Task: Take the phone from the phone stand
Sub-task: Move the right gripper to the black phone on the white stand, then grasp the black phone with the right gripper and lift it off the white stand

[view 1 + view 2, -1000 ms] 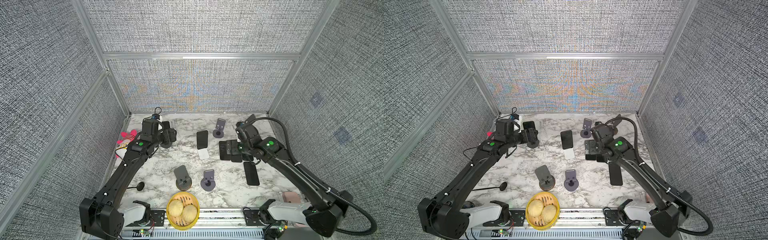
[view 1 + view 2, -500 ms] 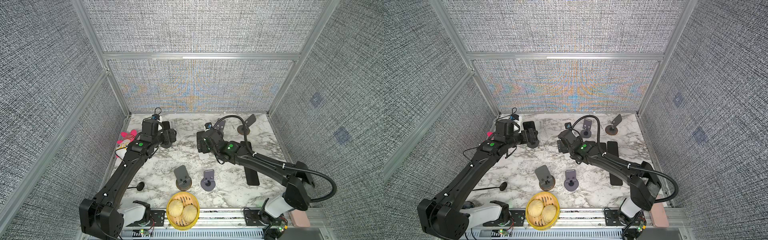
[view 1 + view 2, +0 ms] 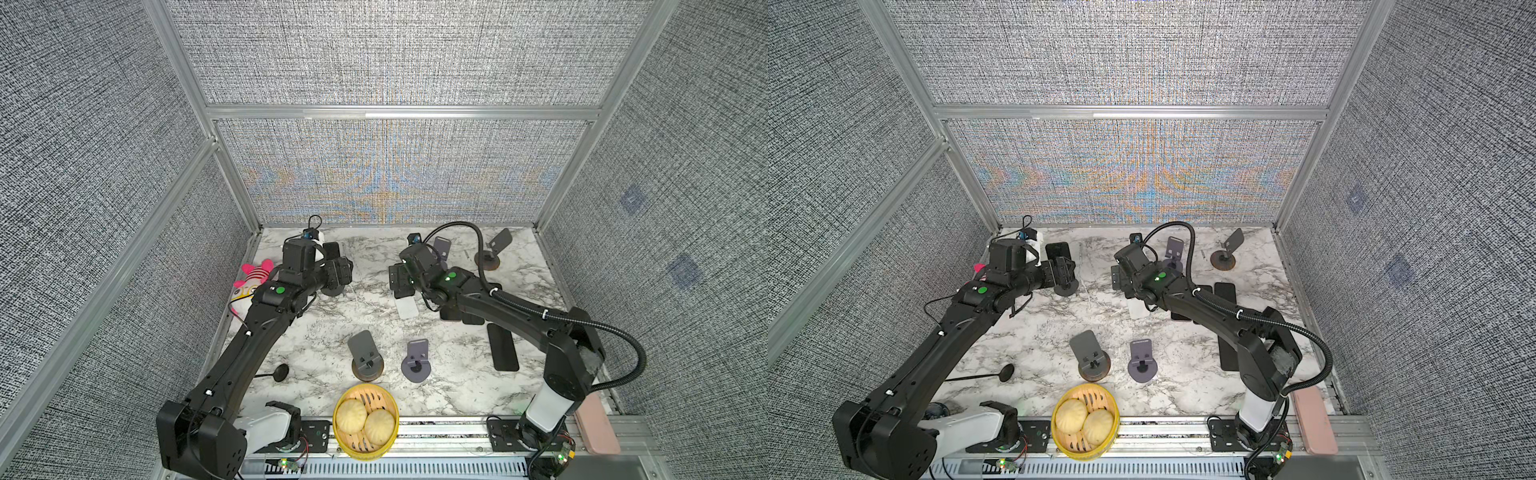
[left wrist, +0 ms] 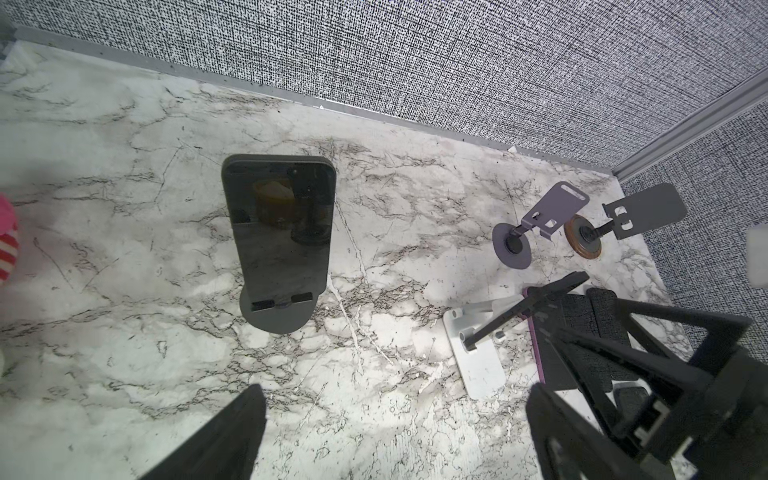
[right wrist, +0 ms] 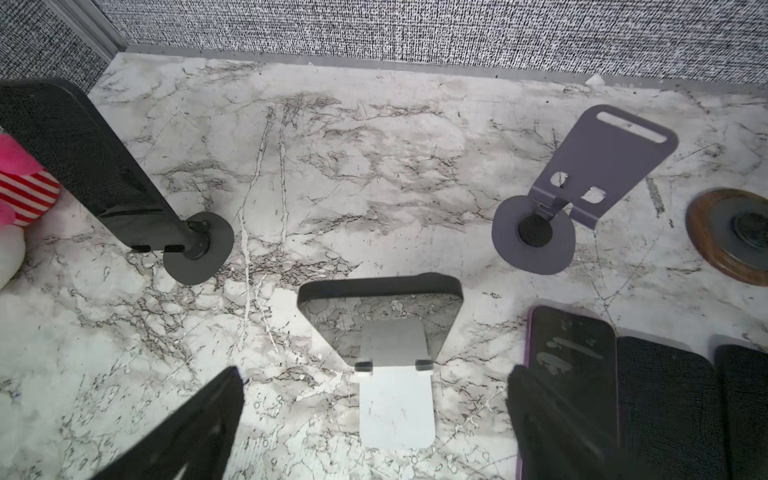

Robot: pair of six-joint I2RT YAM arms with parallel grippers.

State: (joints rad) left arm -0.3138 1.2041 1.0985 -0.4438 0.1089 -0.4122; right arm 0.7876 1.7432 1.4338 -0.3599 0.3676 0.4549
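1. The phone I am taking as my target is sitting in the white stand near the middle of the desk. Its lower edge is resting in the stand's lip, and its long axis is leaning back toward 12 o'clock.
2. My right end effector is hanging just above and in front of it, fingers spread wide and gripping nothing. The phone is lying straight ahead between them, its side edges facing 3 and 9 o'clock.
3. In both top views I cannot pick the phone out from that end effector; only the white stand's foot is showing, at its 6 o'clock.
4. A second phone is standing in a dark round-footed stand toward the desk's 10 o'clock corner. My left end effector is facing it, equally spread and empty, but that phone is sitting in line with one finger rather than centred.
5. So I am judging the right arm to be the nearer and better aligned. The move is calling for a pinch across the phone's short width, then a lift along its lean.
6. A purple-cased phone is lying flat just beside my right end effector at 3 o'clock, so I am expecting little room on that side.
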